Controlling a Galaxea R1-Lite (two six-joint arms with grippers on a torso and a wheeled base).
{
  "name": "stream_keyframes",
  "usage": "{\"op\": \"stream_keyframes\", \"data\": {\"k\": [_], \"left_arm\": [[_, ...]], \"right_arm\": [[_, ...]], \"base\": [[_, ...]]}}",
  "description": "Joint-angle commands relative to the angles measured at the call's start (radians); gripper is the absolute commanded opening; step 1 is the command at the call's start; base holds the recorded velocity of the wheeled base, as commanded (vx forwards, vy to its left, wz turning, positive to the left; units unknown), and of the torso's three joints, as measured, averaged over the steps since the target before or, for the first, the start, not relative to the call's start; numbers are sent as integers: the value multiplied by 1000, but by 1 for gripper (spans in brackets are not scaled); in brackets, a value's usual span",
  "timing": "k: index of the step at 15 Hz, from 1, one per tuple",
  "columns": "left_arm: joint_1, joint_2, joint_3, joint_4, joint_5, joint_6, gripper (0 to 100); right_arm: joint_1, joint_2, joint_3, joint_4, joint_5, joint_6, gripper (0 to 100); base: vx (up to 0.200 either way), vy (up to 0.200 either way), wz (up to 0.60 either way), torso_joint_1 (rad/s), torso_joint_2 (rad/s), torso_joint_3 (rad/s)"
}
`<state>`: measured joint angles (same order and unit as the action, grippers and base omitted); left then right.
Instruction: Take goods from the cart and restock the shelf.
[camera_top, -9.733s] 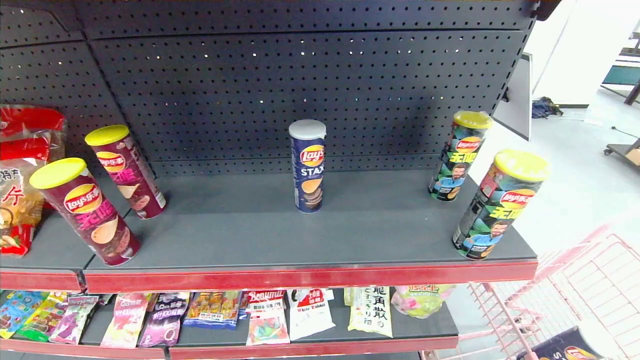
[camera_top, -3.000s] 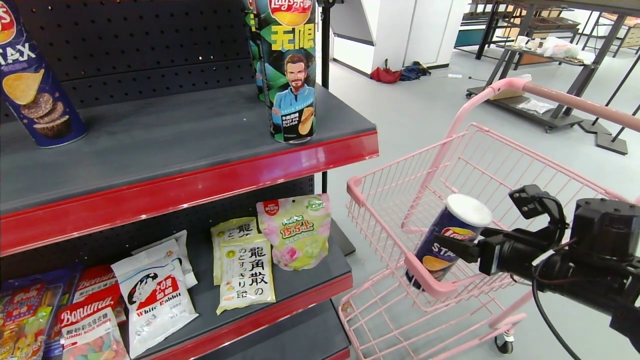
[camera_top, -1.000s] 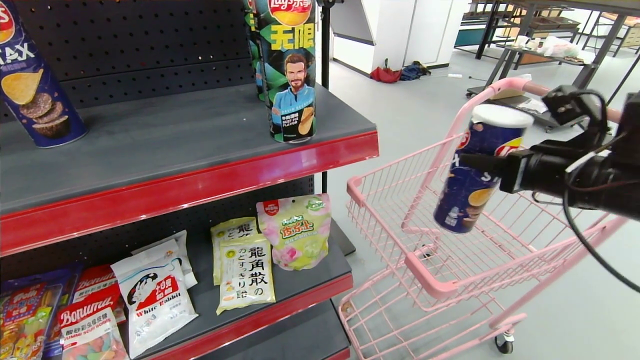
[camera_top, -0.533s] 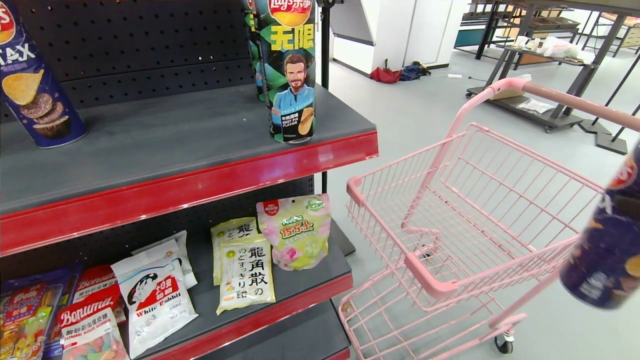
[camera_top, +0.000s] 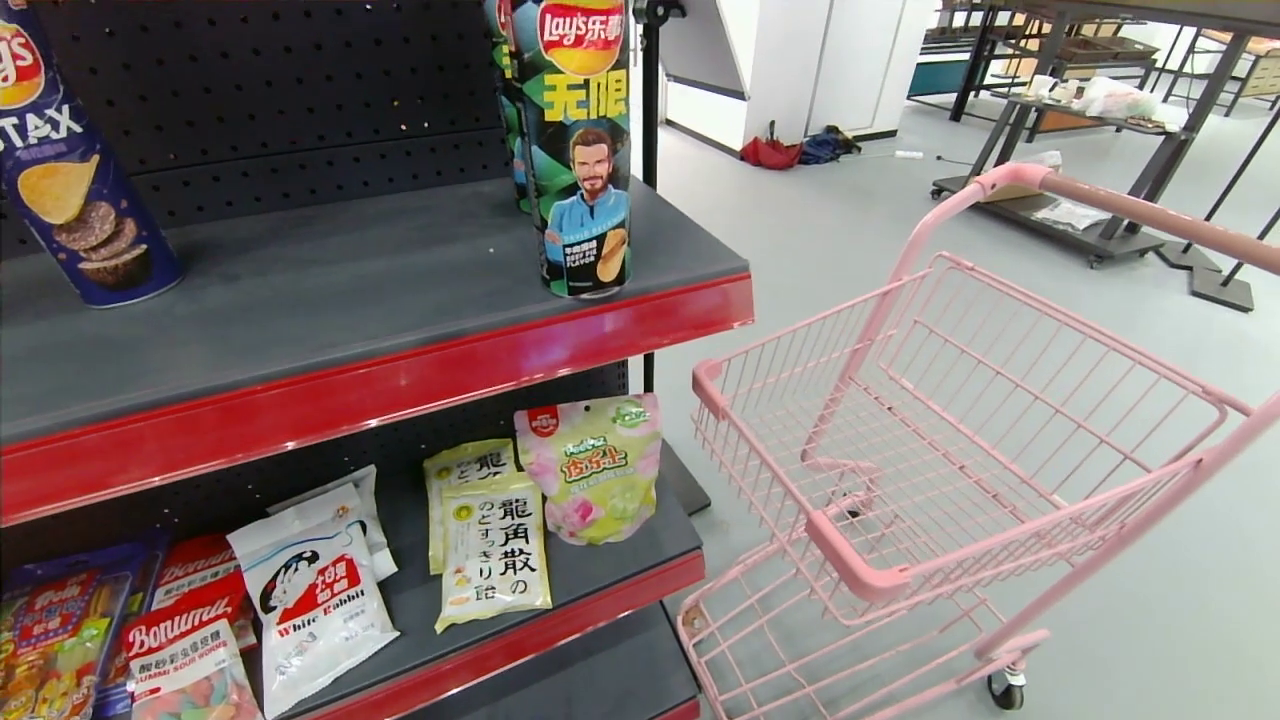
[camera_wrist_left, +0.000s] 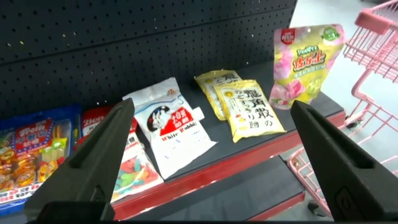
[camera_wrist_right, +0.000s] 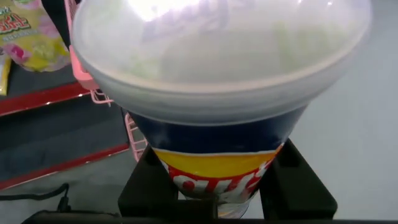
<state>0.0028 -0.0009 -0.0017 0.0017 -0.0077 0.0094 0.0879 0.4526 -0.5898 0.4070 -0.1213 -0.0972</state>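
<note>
Lots of open room on the grey upper shelf (camera_top: 330, 290), between the blue can (camera_top: 85, 210) far left and the green can (camera_top: 585, 170) at the right front corner. Black peg wall (camera_top: 300, 90) closing off the back. Below, lower shelf (camera_top: 610, 565) packed with snack bags (camera_top: 495, 535), tight under the red shelf edge (camera_top: 400, 365). Pink cart (camera_top: 850, 565) just beside the shelf end, open on top, wire walls all round, handle bar (camera_top: 1130, 205) high on the far side. Only a thin gap between the two. Open floor (camera_top: 850, 220) beyond. Held can (camera_wrist_right: 217, 143) wide between the fingers of the right end effector (camera_wrist_right: 221, 193).
</note>
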Motion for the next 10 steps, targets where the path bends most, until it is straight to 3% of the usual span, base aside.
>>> {"op": "stream_keyframes", "data": {"k": [1, 10], "left_arm": [[0, 1, 0, 0, 0, 0, 100], [0, 1, 0, 0, 0, 0, 100]], "right_arm": [[1, -22, 4, 1, 0, 1, 0], [9, 12, 2, -10, 12, -1, 0]], "base": [[0, 0, 0, 95, -378, -276], [0, 0, 0, 153, -508, -357]]}}
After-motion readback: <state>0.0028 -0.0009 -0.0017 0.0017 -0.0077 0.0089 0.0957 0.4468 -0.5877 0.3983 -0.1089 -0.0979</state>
